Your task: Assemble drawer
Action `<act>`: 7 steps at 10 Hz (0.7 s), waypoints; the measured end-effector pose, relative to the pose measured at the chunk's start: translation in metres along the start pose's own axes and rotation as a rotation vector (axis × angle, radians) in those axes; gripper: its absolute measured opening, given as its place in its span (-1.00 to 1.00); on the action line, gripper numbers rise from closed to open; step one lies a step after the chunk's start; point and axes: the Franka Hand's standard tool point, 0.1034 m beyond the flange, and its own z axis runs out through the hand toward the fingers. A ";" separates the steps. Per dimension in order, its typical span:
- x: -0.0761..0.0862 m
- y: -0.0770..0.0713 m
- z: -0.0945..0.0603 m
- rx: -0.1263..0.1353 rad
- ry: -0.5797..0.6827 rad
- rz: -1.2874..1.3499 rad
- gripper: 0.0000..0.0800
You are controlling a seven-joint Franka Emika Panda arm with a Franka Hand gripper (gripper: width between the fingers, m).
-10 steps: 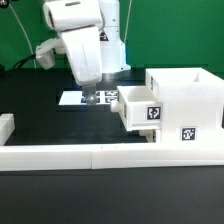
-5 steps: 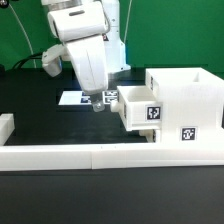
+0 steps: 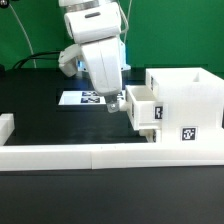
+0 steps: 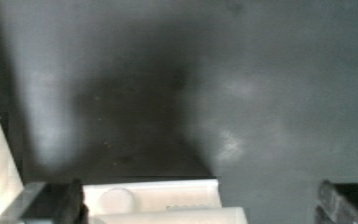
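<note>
Drawer housing [image 3: 184,103] stood at the exterior view's right on the black surface [image 3: 40,110], one tray [image 3: 141,108] jutting partly out of its side. The gripper [image 3: 115,103] hovered at the tray's outer end, its jaws apart and empty. The step looked like seating that tray; next, a straight push toward the housing would be needed.

Housing [image 3: 185,100] blocks right (exterior view); left lies open.
</note>
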 end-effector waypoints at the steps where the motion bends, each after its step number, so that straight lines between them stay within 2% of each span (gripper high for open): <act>1: -0.001 0.000 0.000 0.000 0.000 0.001 0.62; 3: 0.000 0.000 0.001 0.000 0.000 0.000 0.62; 7: 0.017 0.002 0.005 0.005 0.011 -0.012 0.62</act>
